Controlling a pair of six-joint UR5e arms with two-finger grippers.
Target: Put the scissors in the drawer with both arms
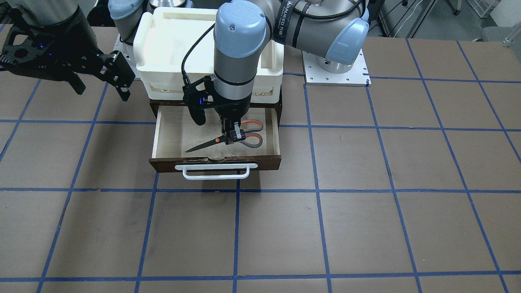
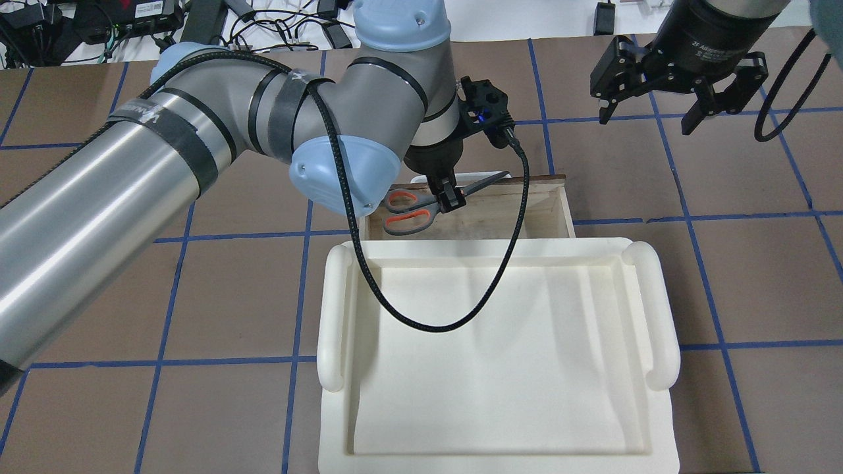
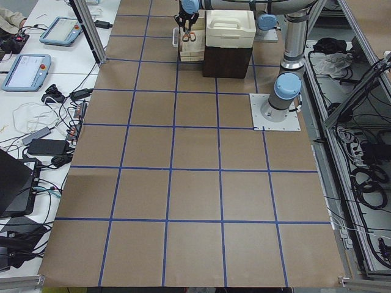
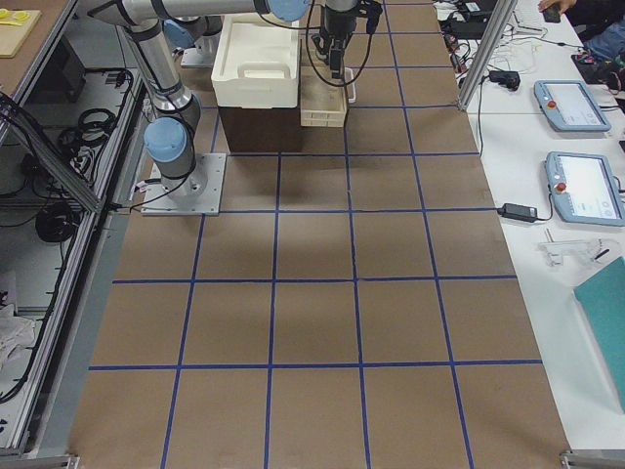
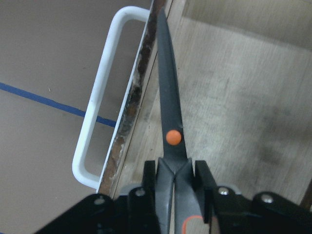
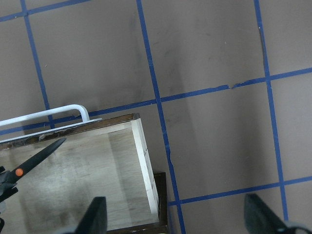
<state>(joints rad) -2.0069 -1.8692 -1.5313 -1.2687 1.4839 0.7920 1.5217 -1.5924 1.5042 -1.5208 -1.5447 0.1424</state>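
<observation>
The scissors [image 1: 211,142], with dark blades and orange-lined grey handles, are above the open brown drawer [image 1: 215,162] and its pale plywood floor. My left gripper [image 1: 233,136] is shut on the scissors just behind the orange pivot. In the left wrist view, the left gripper [image 5: 175,183] holds the scissors [image 5: 168,112] with the blade tip at the drawer's front wall, by the white handle [image 5: 97,97]. The scissors do not touch the floor. My right gripper [image 1: 101,87] is open and empty. It hovers over the table beside the drawer [image 2: 527,210], as the overhead view [image 2: 649,115] also shows.
A cream-white plastic tray [image 2: 494,421] sits on top of the brown cabinet [image 1: 154,108] directly behind the drawer. The left arm's cable [image 2: 461,316] hangs over the tray. The left arm's base plate [image 1: 336,75] is bolted beside the cabinet. Tablets [image 4: 566,103] lie on side tables.
</observation>
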